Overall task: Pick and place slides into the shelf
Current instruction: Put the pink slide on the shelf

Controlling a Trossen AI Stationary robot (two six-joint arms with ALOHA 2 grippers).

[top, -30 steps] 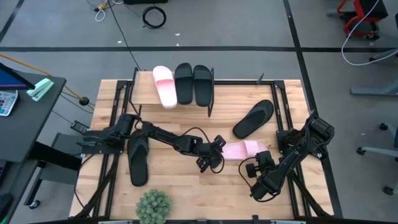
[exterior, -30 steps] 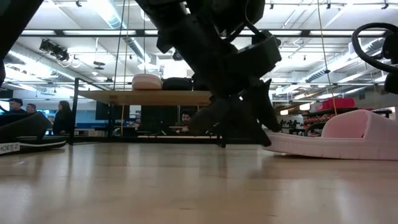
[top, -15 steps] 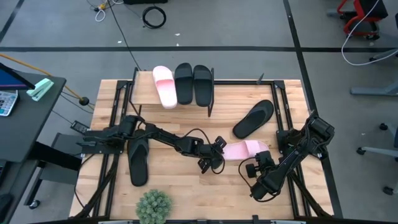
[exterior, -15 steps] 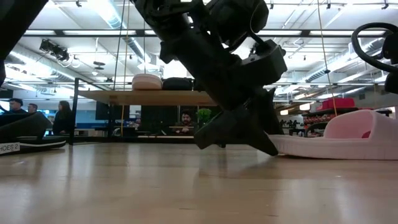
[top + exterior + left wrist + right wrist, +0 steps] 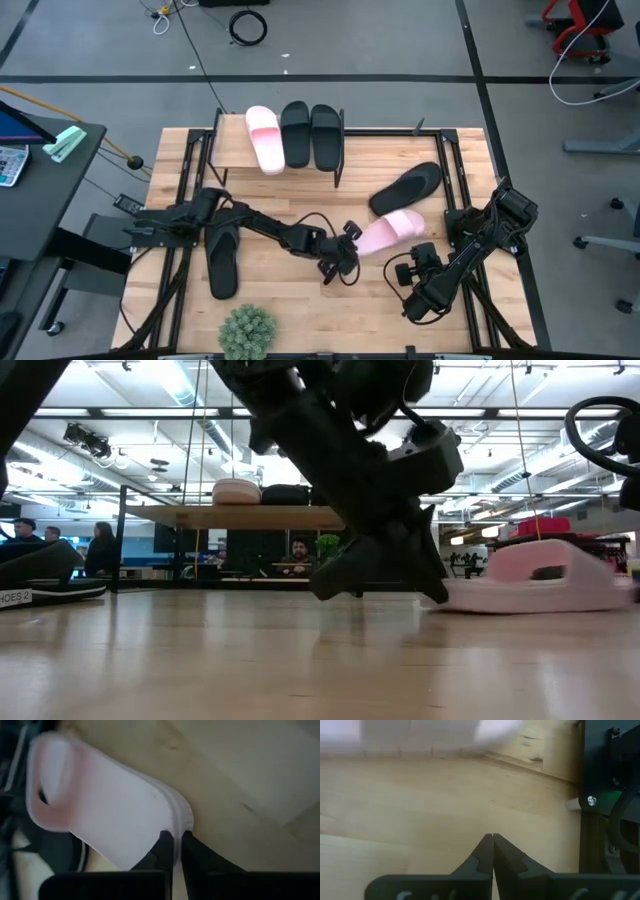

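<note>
A pale pink slide (image 5: 388, 231) lies on the wooden table, its strap end (image 5: 408, 221) slanting toward the far right, next to a thin black slide (image 5: 406, 189). My left gripper (image 5: 345, 256) is shut at the pink slide's heel end (image 5: 175, 820). The shelf (image 5: 280, 152) at the far left carries a pink slide (image 5: 265, 139) and two black slides (image 5: 311, 135) on its top board. Another thin black slide (image 5: 221, 260) lies under my left arm. My right gripper (image 5: 410, 270) is shut and empty, low over the table near the right. My left gripper pinches the rim of the pink slide's heel end (image 5: 179, 831) between its two fingers (image 5: 165, 846). The fingers come slanting down from the table's near left, along the slide. The slide lies sole down on the table (image 5: 540, 575).
A small green plant (image 5: 247, 335) stands at the near edge. The black table frame (image 5: 455, 190) runs along the left and right sides. Bare board (image 5: 290, 290) lies near the front between the arms. People show in the room beyond in the low view.
The pink slide has turned about on the table: its strap end has swung toward the far edge, up against the thin black slide, while its heel end has stayed at my left gripper. My left gripper has turned with it and shifted slightly toward the near edge.
</note>
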